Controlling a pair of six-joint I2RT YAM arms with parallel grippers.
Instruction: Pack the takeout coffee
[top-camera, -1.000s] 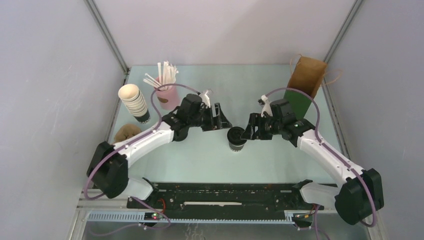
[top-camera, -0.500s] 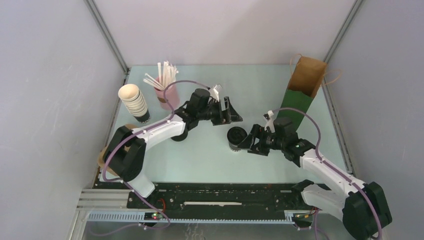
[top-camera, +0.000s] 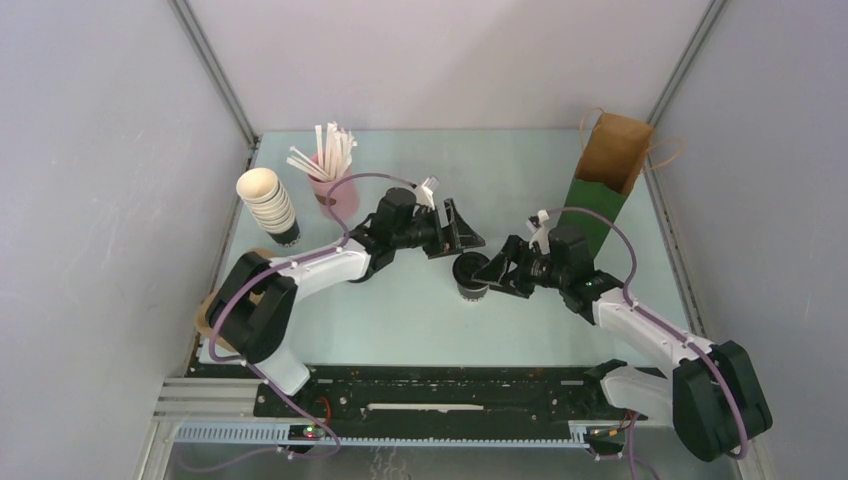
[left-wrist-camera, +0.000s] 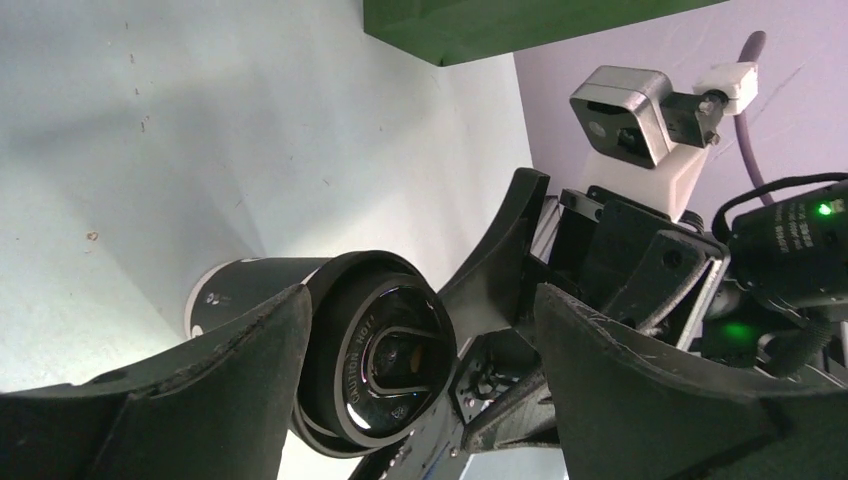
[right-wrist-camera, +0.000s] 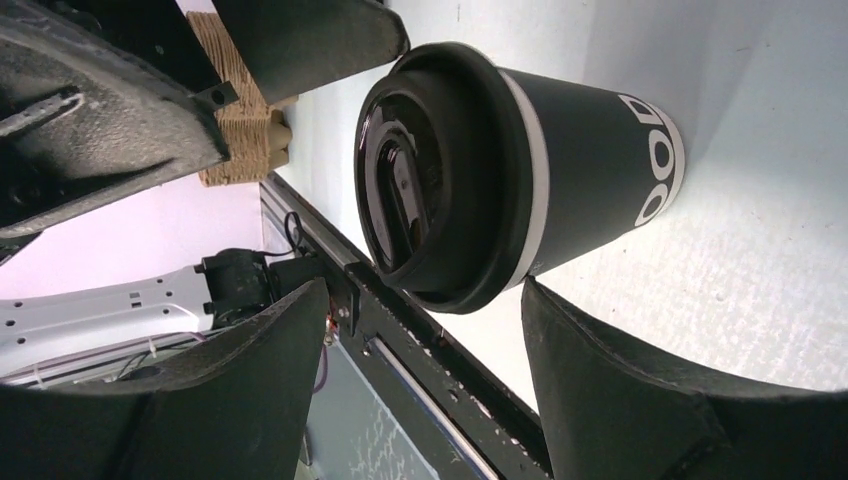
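Takeout coffee is stood upright at table ctr. R gripper is held spread at its 3 o'clock, no contact, likely pre-grasp. L gripper is spread, empty, at 12 o'clock. Paper bag is stood open at 2 o'clock for loading.

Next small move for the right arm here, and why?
Probably ease the right gripper forward until its open jaws straddle the small dark paper cup with the black plastic lid. It stands upright, unheld, just ahead of them; the left gripper is open too.
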